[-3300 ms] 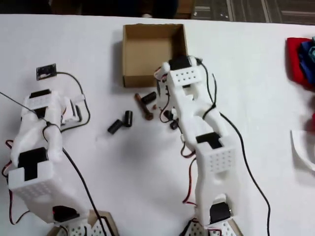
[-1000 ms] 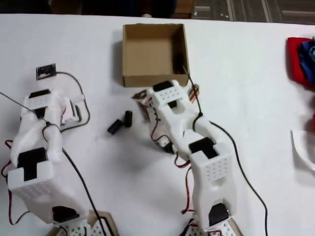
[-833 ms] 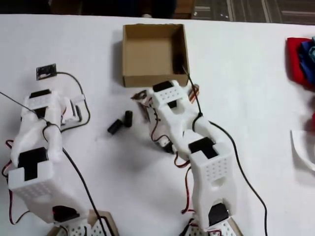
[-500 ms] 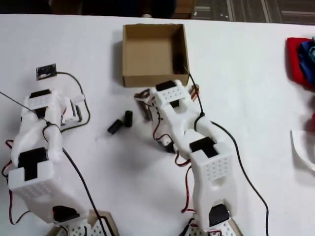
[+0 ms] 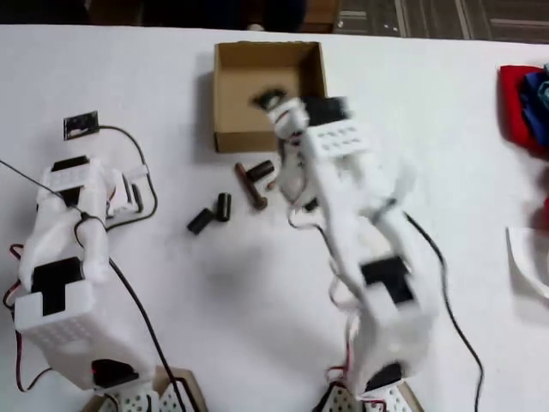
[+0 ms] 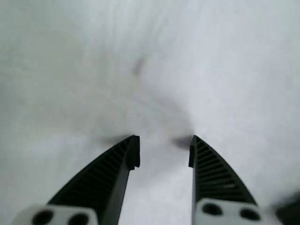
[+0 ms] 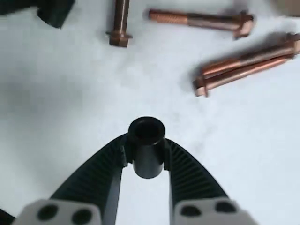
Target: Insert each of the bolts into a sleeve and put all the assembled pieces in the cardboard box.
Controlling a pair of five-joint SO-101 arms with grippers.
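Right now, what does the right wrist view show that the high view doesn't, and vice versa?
Right wrist view: a black sleeve clamped in the right end effector, and four bolts beyond it. High view: the box, the left arm, loose sleeves, a red cloth. Both: the white table and at least one of the bolts.

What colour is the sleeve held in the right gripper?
Black. The sleeve shows best in the right wrist view.
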